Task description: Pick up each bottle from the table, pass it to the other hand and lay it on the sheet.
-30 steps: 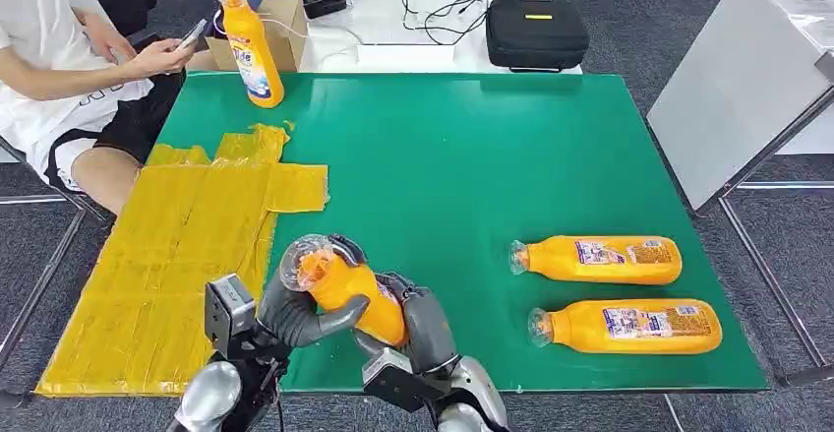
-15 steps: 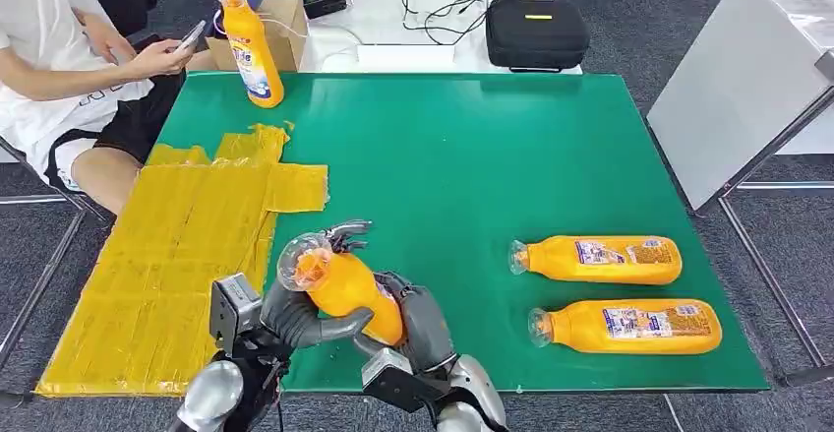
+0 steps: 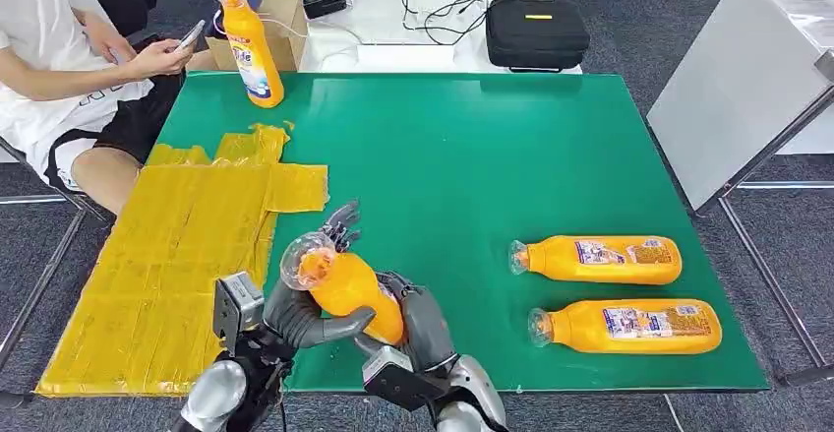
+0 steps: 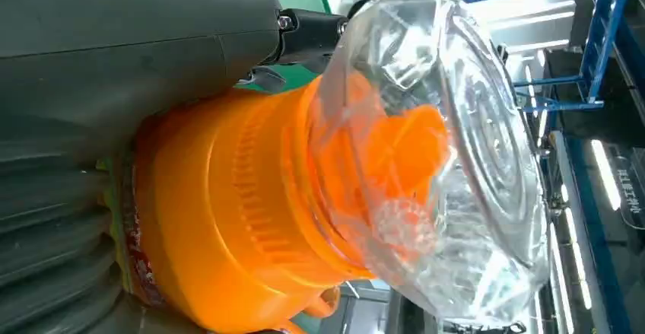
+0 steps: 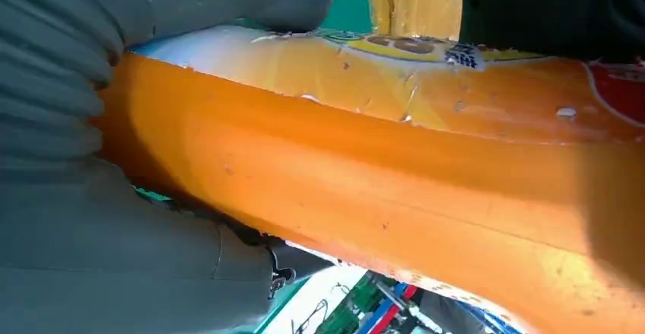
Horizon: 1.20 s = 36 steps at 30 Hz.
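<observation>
Tilted orange bottle (image 3: 346,287), clear domed cap.

Silver arms, grey ribbed hand covers, thick grey thumbs, darker fingers (image 3: 341,223)

Four orange bottles (image 3: 348,286), one yellow sheet (image 3: 177,255), seemingly one person (image 3: 59,48).
</observation>
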Tool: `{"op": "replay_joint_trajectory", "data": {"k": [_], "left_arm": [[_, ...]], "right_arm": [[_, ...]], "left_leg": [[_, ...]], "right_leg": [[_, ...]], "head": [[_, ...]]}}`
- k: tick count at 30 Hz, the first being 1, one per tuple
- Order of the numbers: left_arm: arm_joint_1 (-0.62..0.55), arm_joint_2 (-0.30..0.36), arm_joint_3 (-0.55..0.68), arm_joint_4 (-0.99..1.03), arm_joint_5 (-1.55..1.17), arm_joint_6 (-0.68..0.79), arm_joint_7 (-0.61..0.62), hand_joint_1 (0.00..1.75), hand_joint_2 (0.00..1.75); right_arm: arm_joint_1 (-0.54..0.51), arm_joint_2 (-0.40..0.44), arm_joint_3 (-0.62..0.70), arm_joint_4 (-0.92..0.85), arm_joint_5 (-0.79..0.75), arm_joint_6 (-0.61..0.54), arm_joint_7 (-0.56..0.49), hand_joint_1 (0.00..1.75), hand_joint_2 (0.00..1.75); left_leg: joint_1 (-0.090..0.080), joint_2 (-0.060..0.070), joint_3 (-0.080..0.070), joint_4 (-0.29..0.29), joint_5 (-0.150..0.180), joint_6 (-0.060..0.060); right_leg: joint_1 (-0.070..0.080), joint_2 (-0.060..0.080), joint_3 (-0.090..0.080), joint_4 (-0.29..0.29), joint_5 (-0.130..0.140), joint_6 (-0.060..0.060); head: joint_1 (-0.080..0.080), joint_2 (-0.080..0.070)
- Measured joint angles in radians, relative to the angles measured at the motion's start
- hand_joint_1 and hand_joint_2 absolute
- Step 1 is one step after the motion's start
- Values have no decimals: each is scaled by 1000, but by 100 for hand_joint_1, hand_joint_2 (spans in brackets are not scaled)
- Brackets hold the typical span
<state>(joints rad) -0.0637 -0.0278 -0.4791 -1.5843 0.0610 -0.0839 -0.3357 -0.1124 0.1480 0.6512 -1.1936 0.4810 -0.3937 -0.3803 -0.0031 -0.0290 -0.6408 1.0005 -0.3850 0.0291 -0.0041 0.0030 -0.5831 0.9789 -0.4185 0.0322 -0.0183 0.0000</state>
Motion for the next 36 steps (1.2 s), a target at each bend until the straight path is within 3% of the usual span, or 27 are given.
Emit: {"op": "replay_joint_trajectory", "data": {"k": [21, 22, 23, 36], "left_arm": [[-5, 0, 0, 0, 15, 14, -5, 175, 175], [-5, 0, 0, 0, 17, 16, -7, 175, 175], [-5, 0, 0, 0, 18, 18, -9, 175, 175], [-7, 1, 11, -21, 8, 60, -23, 175, 175]], "right_arm": [[-10, 4, 2, 8, -1, -28, 0, 175, 175], [-10, 4, 2, 7, -1, -32, 0, 126, 175], [-10, 4, 2, 7, -1, -38, 0, 0, 175], [10, 3, -28, -74, -39, -95, -30, 0, 175]], "left_leg": [[0, 0, 0, 0, 0, 0], [0, 0, 0, 0, 0, 0], [0, 0, 0, 0, 0, 0], [0, 0, 0, 0, 0, 0]], "right_leg": [[0, 0, 0, 0, 0, 0], [0, 0, 0, 0, 0, 0], [0, 0, 0, 0, 0, 0], [0, 0, 0, 0, 0, 0]], "head": [[0, 0], [0, 0], [0, 0], [0, 0]]}}
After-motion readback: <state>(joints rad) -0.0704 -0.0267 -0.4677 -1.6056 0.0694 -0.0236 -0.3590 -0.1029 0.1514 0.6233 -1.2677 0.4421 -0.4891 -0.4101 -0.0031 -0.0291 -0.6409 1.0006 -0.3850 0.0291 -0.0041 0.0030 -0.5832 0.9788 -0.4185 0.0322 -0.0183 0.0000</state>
